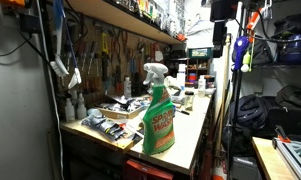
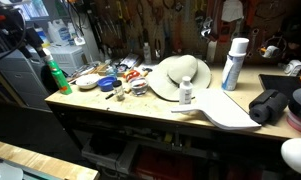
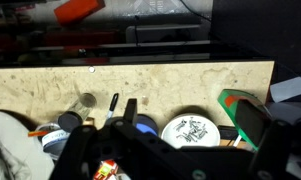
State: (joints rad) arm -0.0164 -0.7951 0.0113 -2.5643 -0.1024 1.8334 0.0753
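Note:
In the wrist view my gripper (image 3: 170, 140) hangs above a cluttered wooden workbench (image 3: 170, 80). Its two black fingers are spread wide, with nothing between them. Directly below lies a round white dish with small metal parts. A blue bowl (image 3: 142, 124) and a black marker (image 3: 113, 102) lie to its left. A green spray bottle (image 3: 233, 105) is at the right; it also shows in both exterior views (image 1: 158, 115) (image 2: 55, 75). I cannot make the gripper out clearly in the exterior views.
The bench (image 2: 140, 108) also holds a white hat (image 2: 180, 75), a small white bottle (image 2: 186, 92), a tall white spray can (image 2: 233, 62) and a black roll (image 2: 271, 106). Tools hang on the back wall (image 2: 140, 25). Shelves (image 1: 130, 20) run above.

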